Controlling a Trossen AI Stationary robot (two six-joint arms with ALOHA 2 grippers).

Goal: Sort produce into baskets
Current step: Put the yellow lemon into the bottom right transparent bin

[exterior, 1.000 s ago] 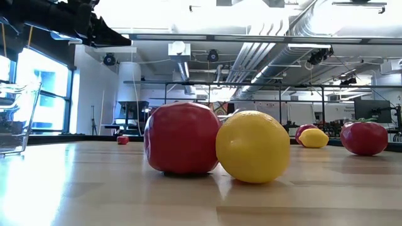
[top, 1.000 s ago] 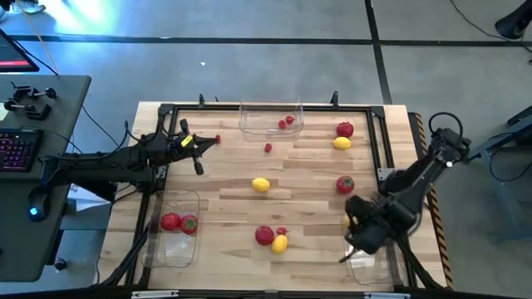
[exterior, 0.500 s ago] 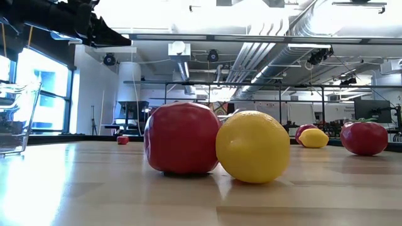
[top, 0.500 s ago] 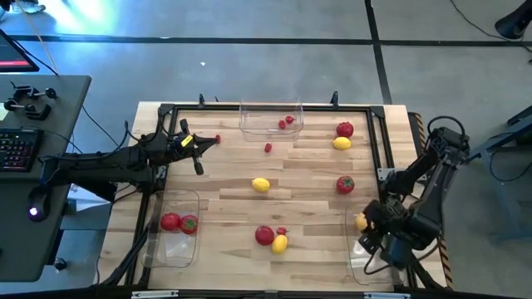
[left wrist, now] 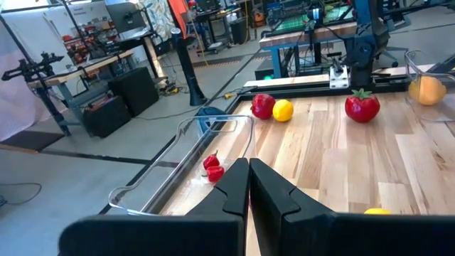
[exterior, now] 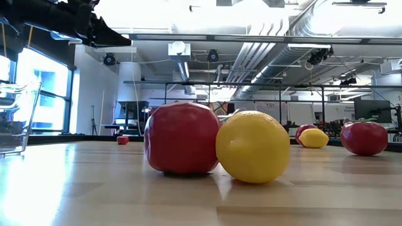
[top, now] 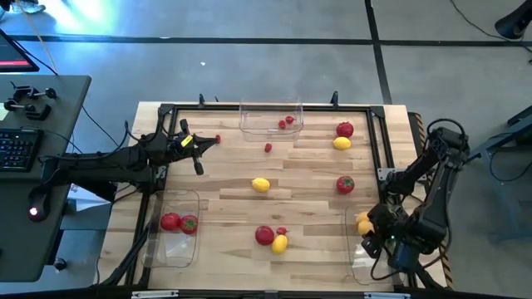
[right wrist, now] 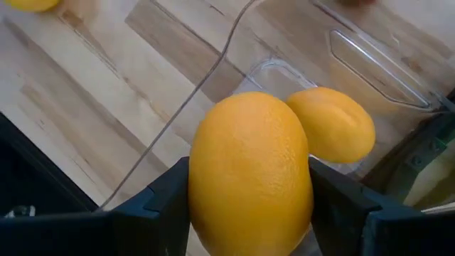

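My right gripper (top: 376,245) is shut on an orange lemon (right wrist: 249,167) over the clear near-right bin (top: 356,259). A second lemon (right wrist: 333,131) lies in that bin, and shows in the high view (top: 363,223). My left gripper (top: 208,141) hovers shut near the table's far left, and its fingers meet in the left wrist view (left wrist: 249,181). A tiny red berry (top: 218,139) shows at its tip; whether they touch, I cannot tell. The far bin (top: 270,123) holds berries. The near-left bin (top: 158,245) holds two tomatoes. My right gripper pinches the lemon between its two fingers, one on each opposite side (right wrist: 202,181). The fingers come from above, slanting down. The lemon is lifted clear above the bin's floor, next to the lemon lying there.
Loose on the table are two tomatoes (top: 344,129) (top: 345,184), a lemon (top: 342,143) at far right, a lemon (top: 261,184) mid-table, and a berry (top: 268,148). A tomato (top: 264,235), lemon (top: 279,243) and berry cluster near the front. A black metal frame (top: 378,133) rims the table.
My right gripper has gone toward the table's near right corner with the lemon and now stands over the near-right bin. My left arm has kept still.
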